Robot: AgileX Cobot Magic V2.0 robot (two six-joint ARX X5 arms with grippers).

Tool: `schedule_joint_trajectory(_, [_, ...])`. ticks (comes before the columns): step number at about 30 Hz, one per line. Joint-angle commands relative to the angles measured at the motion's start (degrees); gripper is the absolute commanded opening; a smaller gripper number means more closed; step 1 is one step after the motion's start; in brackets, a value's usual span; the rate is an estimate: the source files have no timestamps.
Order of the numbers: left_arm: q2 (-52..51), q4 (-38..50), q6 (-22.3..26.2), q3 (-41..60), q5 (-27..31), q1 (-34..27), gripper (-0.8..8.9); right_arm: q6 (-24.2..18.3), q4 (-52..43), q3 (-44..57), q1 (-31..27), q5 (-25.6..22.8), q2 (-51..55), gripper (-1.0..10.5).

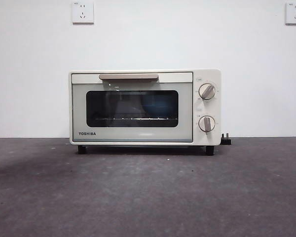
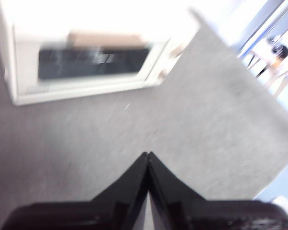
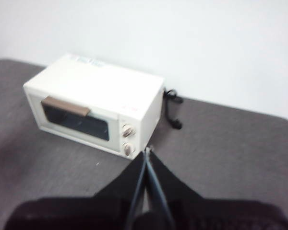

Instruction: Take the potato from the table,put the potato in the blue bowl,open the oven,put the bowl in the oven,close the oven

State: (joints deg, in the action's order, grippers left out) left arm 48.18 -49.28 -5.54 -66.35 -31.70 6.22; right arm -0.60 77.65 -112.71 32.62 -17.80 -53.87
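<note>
The left gripper [image 2: 148, 155] is hanging above the bare table [image 2: 206, 143] on the near side of the oven [image 2: 86, 67], its two black jaws pressed together and holding nothing. The right gripper [image 3: 148, 151] is hovering higher and further back, over the table [image 3: 230, 143] near the oven's [image 3: 93, 108] knob end, and its jaws are likewise clenched and empty. Neither arm is showing in the front view, so both are sitting clear of the work area.

The oven [image 1: 145, 107] is standing at the far side of the table [image 1: 148, 192], against the white wall, with its door shut and the beige handle [image 1: 128, 76] lying flush along the top of the door. Through the dark window [image 1: 132, 108] a bluish rounded shape is showing dimly on the right, above the wire rack — probably the blue bowl [image 1: 158, 104], though the glass is too dark to be sure. The potato is not appearing in any view; if it is in the bowl, it is hidden.

Judging from this, the task looks finished or very nearly so. What could still go wrong is mostly a matter of the door: if it is only resting against the frame and not latched, it could be dropping open again. The left wrist picture is blurred — that arm seems to be moving — and a careless sweep towards the oven could catch the handle or nudge the light oven on its black feet.
</note>
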Motion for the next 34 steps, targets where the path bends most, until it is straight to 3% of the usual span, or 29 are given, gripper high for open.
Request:
schedule_joint_trajectory(1, [-3.63,0.37,0.83,-0.2,-0.2,0.2,-0.04,0.37,1.2,0.04,0.02,-2.91,1.4,0.0])
schedule_joint_trajectory(5, [-6.4,1.01,0.83,-0.2,-0.2,0.2,-0.04,0.39,1.18,0.02,0.02,-5.68,2.05,0.0])
schedule_joint_trajectory(17, [-7.39,1.42,0.83,2.67,0.42,-0.33,-0.04,0.39,1.18,0.02,0.02,-5.84,-0.46,0.0])
schedule_joint_trajectory(19, [-10.05,4.35,3.78,6.05,0.76,-0.33,-0.04,0.39,1.18,0.02,0.02,-5.81,-1.05,0.0])
schedule_joint_trajectory(23, [-18.58,25.35,13.22,20.52,8.22,-0.35,-0.04,0.39,1.16,0.02,0.02,-5.84,-2.89,0.0])
schedule_joint_trajectory(27, [-27.52,47.08,14.62,37.86,15.47,-0.35,-0.04,0.42,1.16,0.02,0.02,-5.84,-5.01,0.0])
schedule_joint_trajectory(30, [-33.64,54.99,12.04,48.44,24.02,-0.35,-0.04,0.39,1.16,0.02,0.02,-5.84,-6.78,0.0])
schedule_joint_trajectory(34, [-39.98,54.82,11.37,58.1,36.89,-0.35,-0.04,0.39,1.16,0.02,0.02,-5.81,-9.31,0.0])
